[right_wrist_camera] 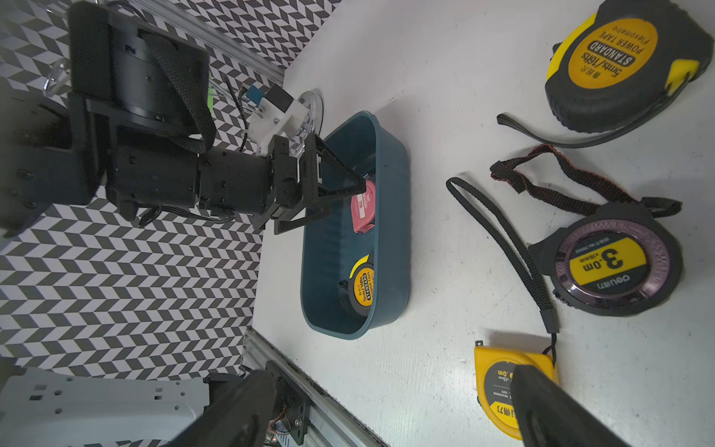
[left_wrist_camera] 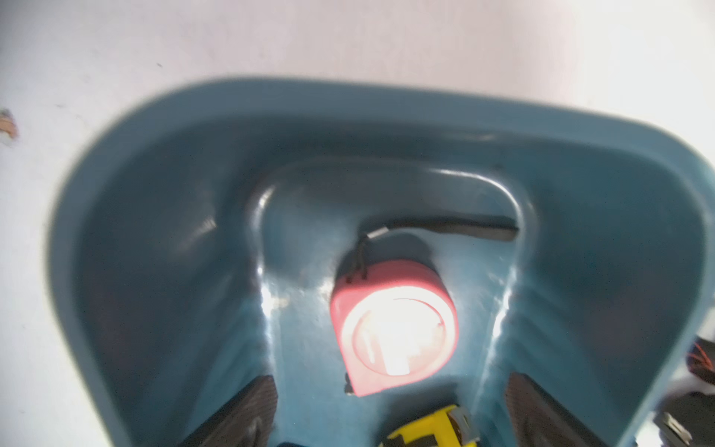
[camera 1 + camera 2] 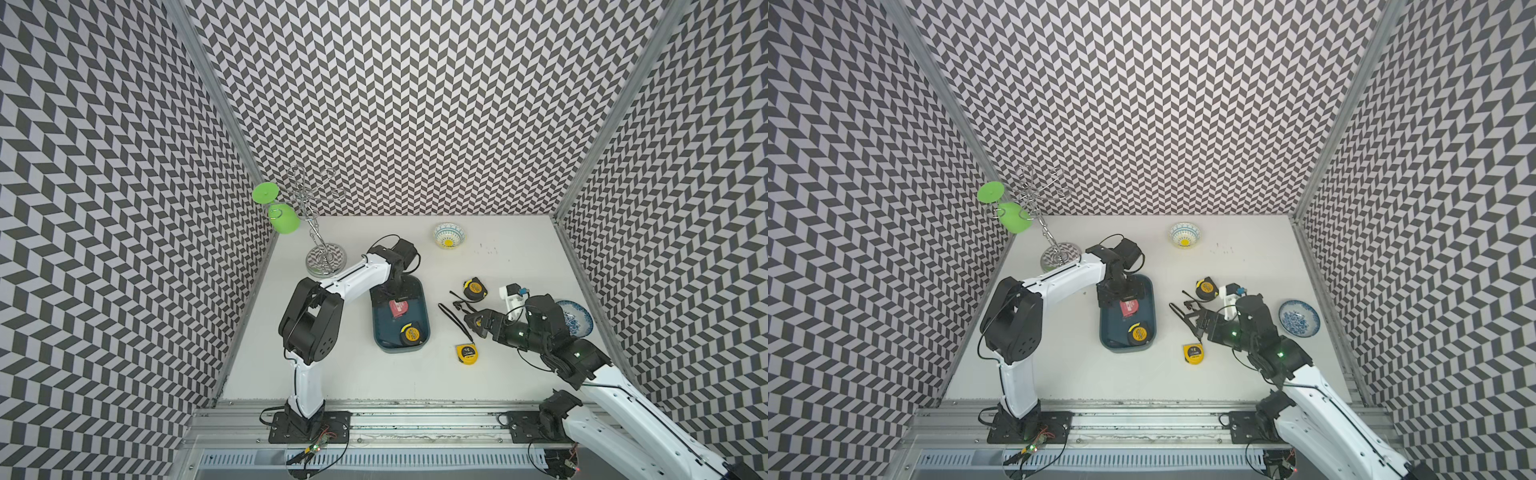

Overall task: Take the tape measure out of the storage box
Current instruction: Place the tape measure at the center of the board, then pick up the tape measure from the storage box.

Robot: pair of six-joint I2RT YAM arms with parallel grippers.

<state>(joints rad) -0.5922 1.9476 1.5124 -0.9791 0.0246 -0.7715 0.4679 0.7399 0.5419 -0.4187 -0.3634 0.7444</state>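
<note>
Right end effector [image 3: 473, 324] seems open, empty; left end effector [image 3: 394, 296] gapes beside pink tape measure [image 3: 398, 309].

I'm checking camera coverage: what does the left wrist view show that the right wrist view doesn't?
Only the left wrist view shows the strap of the red tape lying along the box floor. Only the right wrist view shows the left arm and three tapes out on the table: a black-and-yellow one, a round black one and a yellow one. Both show the box, the red tape and a second tape in it.
</note>
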